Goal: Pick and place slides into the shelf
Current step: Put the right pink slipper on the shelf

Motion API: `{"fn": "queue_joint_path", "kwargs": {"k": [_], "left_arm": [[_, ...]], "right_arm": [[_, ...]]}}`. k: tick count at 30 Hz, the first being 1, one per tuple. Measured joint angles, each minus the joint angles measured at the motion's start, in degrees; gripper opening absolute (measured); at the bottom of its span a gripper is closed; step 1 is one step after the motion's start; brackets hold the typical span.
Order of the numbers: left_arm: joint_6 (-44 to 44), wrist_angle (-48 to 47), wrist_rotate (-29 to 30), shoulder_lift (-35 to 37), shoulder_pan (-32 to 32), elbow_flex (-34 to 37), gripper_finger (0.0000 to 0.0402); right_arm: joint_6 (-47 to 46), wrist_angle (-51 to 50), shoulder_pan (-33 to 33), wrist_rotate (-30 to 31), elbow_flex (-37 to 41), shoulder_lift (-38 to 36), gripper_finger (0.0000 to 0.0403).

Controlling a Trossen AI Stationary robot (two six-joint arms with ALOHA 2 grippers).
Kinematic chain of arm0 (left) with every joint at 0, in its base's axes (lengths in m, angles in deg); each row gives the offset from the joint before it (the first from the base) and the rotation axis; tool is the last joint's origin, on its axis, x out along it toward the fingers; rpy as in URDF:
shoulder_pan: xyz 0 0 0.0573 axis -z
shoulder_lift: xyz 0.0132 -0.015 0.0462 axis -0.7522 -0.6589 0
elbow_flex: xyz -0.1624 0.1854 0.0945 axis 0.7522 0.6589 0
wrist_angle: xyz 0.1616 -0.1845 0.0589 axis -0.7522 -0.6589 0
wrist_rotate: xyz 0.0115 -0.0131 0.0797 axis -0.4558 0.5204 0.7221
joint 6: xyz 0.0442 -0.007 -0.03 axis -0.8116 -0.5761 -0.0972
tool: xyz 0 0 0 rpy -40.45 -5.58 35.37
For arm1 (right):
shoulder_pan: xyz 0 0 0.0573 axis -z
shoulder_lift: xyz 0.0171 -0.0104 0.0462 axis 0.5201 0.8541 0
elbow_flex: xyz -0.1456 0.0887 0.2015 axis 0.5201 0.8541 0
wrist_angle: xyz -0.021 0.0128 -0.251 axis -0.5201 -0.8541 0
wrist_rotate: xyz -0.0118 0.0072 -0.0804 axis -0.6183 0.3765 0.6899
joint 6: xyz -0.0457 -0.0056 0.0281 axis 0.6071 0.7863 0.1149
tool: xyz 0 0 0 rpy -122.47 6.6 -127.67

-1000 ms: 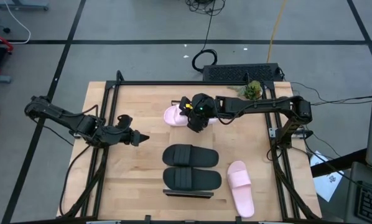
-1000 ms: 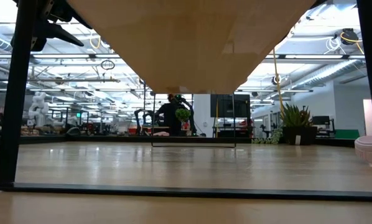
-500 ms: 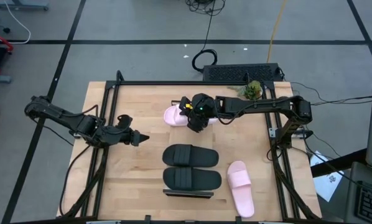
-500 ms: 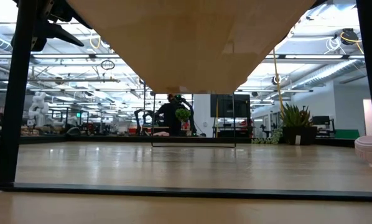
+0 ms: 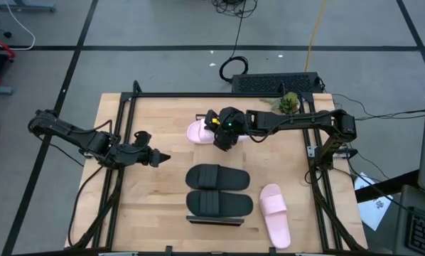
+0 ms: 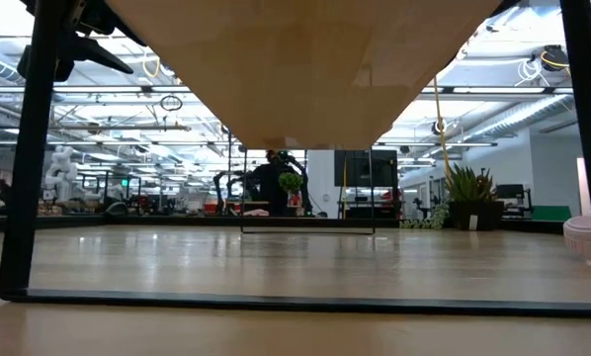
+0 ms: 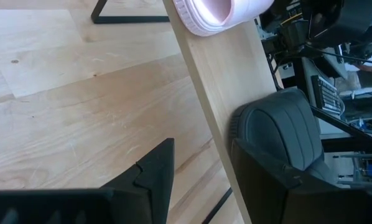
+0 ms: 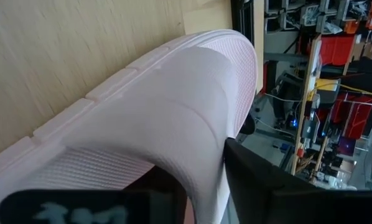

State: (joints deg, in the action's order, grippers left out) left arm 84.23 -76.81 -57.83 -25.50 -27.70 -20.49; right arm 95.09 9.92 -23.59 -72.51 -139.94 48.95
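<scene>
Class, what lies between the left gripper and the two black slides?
Only bare tabletop, seen in the high view, separates the left gripper from the black slides.

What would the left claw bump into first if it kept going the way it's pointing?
Probably the black slides. The left gripper points across the table toward them; its wrist view shows a black slide ahead on the shelf, though depth is unclear.

Right at my right gripper [image 5: 225,139], the pink slide [image 8: 173,106] looks like soft matt foam, its strap smooth, its sole edge ribbed. Below it lies pale, smooth-sanded wood with fine grain, the shelf [image 8: 80,43]. Near my left gripper [image 5: 158,157], the black slide [image 7: 285,137] looks matt and rubbery, faintly ridged.
</scene>
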Motion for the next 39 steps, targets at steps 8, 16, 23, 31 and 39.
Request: {"fn": "queue_joint_path", "kwargs": {"k": [8,16,23,31,39], "left_arm": [[0.0,0.0,0.02,0.0,-0.01,0.01,0.0161],[-0.78,0.0,0.02,0.0,-0.02,0.02,0.0161],[-1.03,0.0,0.02,0.0,-0.01,0.01,0.0161],[-1.53,0.0,0.02,0.0,-0.02,0.02,0.0161],[-1.53,0.0,0.03,-0.02,-0.01,0.01,0.0161]], "right_arm": [[0.04,0.09,0.0,1.08,0.0,0.0,0.0112],[0.15,0.05,-0.74,3.97,0.02,0.02,0.0113],[0.31,0.03,-1.09,4.03,0.02,0.02,0.0113],[0.19,-0.01,-1.09,3.99,0.09,-0.33,0.0113],[0.09,-0.06,-1.07,3.94,0.17,-1.64,0.0112]]}}
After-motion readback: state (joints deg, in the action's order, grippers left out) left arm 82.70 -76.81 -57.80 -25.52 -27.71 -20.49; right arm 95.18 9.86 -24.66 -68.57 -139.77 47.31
